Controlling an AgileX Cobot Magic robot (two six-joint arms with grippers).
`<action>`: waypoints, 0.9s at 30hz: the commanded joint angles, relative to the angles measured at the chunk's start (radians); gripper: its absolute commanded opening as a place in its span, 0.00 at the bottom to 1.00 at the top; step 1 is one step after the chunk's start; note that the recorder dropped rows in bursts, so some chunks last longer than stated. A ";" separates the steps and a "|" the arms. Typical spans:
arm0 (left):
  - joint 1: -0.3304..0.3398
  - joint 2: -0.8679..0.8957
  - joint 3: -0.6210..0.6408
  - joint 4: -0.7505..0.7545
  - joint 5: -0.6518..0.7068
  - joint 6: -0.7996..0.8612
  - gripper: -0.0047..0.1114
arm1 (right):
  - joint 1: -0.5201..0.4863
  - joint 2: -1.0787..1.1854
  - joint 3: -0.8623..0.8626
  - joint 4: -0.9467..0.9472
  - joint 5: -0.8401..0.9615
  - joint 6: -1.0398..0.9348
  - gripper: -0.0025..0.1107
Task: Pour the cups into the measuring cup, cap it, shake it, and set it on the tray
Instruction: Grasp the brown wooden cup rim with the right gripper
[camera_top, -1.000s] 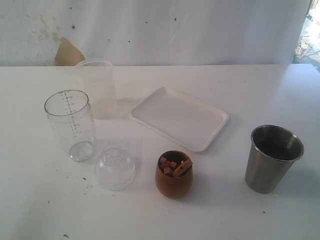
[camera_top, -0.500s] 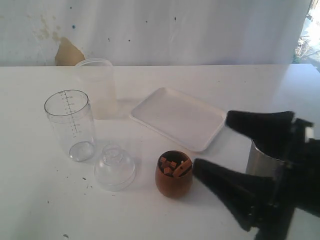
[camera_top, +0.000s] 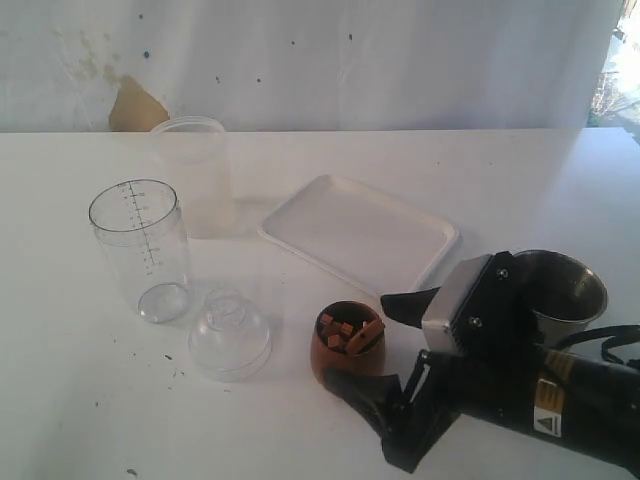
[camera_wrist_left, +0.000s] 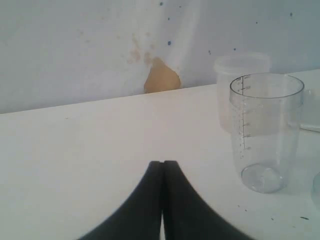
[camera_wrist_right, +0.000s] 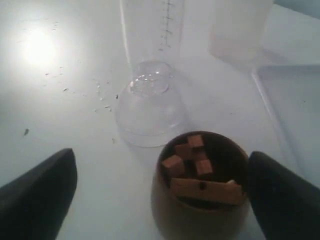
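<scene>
Around the wooden cup (camera_top: 335, 356), the right arm's (camera_top: 560, 400) wide-spread jaws

The right gripper (camera_top: 355, 337) is matte black, with two long fingers (camera_top: 408, 299) that taper from a broad base to a narrow tip. Behind them sits a flat, rectangular silver-grey plate (camera_top: 462, 298) fastened by two small dark screws (camera_top: 501, 272). The right arm (camera_top: 590, 400) is a glossy black casing bearing a small yellow and white label (camera_top: 547, 422) with a dark triangle; its lettering is too small to read. A thin black cable (camera_top: 612, 333) loops above the casing. The left gripper (camera_wrist_left: 162, 163) is likewise plain black, its two halves smooth wedges narrowing to slim tips, with no visible markings.
</scene>
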 joint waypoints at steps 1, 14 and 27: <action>0.000 -0.005 0.005 0.000 -0.013 -0.002 0.04 | 0.004 0.006 -0.006 0.059 0.005 -0.045 0.76; 0.000 -0.005 0.005 0.000 -0.013 -0.002 0.04 | 0.004 0.091 -0.014 0.053 0.040 -0.057 0.76; 0.000 -0.005 0.005 0.000 -0.013 -0.002 0.04 | 0.004 0.268 -0.096 0.055 -0.023 -0.086 0.76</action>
